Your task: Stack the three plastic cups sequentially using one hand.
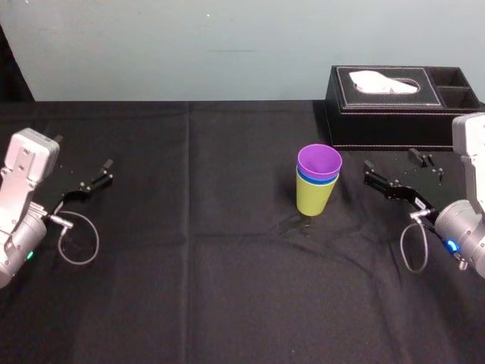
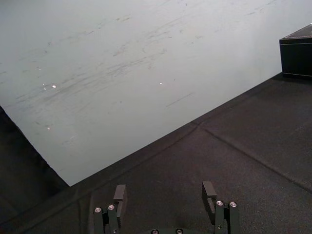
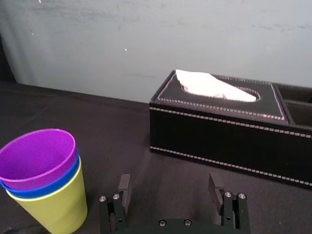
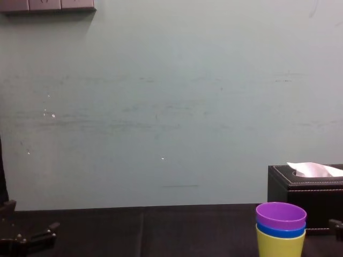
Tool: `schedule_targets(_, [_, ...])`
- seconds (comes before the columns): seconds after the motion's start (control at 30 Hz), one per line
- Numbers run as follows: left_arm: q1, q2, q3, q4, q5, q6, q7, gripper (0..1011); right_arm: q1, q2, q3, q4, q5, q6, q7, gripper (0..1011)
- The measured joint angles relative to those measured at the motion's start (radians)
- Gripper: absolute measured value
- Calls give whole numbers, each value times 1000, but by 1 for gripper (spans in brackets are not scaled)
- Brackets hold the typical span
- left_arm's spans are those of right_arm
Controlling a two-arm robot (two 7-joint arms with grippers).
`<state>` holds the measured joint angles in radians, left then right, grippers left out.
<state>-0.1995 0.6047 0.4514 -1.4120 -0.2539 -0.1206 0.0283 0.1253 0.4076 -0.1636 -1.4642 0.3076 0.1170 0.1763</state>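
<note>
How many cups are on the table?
3, nested in one stack near the black tissue box: yellow-green cup at the bottom, blue cup inside it, purple cup on top.

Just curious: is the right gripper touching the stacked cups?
Apart. The head view shows bare black cloth between the right gripper and the cup stack.

Three cups [image 1: 317,189], one tissue box [image 1: 394,125]

**Robot test bench, laboratory-type room**
A black-clothed table [image 1: 227,288] stands against a scuffed, pale wall [image 4: 171,107]. The left gripper [image 1: 96,176] and right gripper [image 1: 369,174] flank the work area, with a black tissue box [image 1: 394,114] at the back.
</note>
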Motion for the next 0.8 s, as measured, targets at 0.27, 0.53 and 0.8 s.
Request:
schedule_targets(0.27, [0,0,0,0,0,0,0,1011,-8,-12,20,10,-6,9,25,1003])
schedule_targets(0.53, [0,0,0,0,0,0,0,1011,-10,-12,22,11,-3,7,30,1003])
schedule_targets(0.8, [0,0,0,0,0,0,0,1011,-9,-12,20,10,-5,8,24,1002])
